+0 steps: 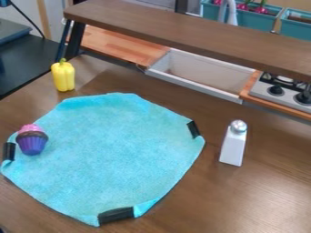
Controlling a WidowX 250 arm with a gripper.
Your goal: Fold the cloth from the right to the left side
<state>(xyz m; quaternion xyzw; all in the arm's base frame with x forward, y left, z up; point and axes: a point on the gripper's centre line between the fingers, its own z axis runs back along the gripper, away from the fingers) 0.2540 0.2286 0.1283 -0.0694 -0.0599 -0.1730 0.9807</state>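
The light blue cloth (115, 154) lies spread out on the brown table, mostly flat, with a rough many-sided outline. Its upper left edge looks slightly turned over. Black patches mark it at the right corner, the left edge and the bottom edge. A toy cupcake (32, 139) with a purple base and pink top rests on the cloth near its left edge.
Behind the cloth's upper left edge stands a yellow toy pepper (63, 75). A white, silver-topped shaker (234, 143) stands right of the cloth on the table (267, 195). Farther back are a raised brown shelf (188, 34), a sink (203, 75) and a stove (282, 93).
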